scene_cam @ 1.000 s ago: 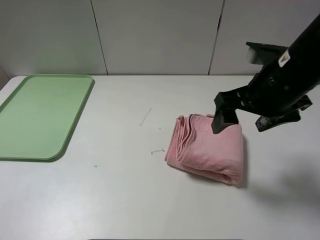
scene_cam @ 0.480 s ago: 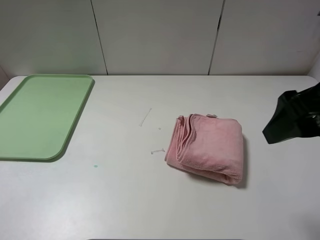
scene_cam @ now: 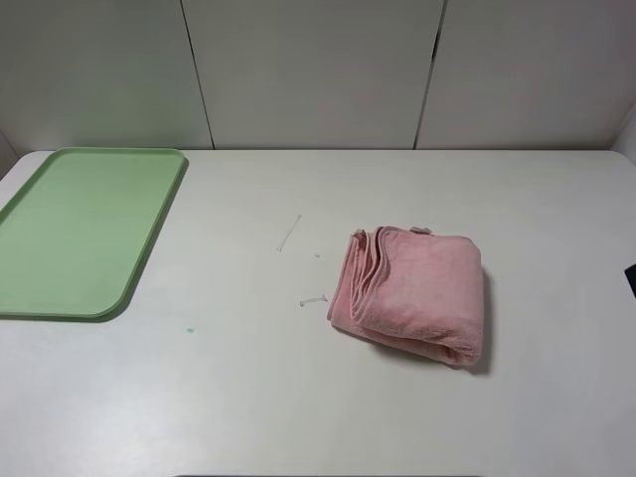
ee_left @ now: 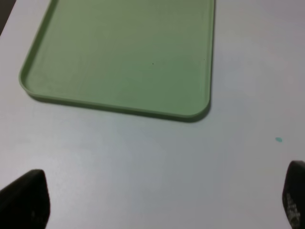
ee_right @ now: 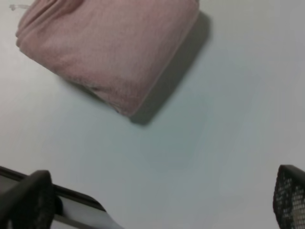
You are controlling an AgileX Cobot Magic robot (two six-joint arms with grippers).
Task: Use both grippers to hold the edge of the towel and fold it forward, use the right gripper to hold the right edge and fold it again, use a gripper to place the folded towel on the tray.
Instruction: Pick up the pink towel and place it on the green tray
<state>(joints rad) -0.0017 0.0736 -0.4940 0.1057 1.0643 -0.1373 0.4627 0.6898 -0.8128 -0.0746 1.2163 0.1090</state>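
Note:
The pink towel lies folded into a thick bundle on the white table, right of centre; it also shows in the right wrist view. The green tray sits empty at the far left and shows in the left wrist view. My left gripper is open and empty over bare table beside the tray's near edge. My right gripper is open and empty, off to the towel's right and apart from it. In the exterior high view only a dark sliver of the right arm shows at the right edge.
The white table bears a few small scraps and a tiny teal speck between tray and towel. Grey wall panels stand behind the table's far edge.
My right arm has pulled back from above the towel to the right and almost out of the exterior high view. The towel stays folded in place.

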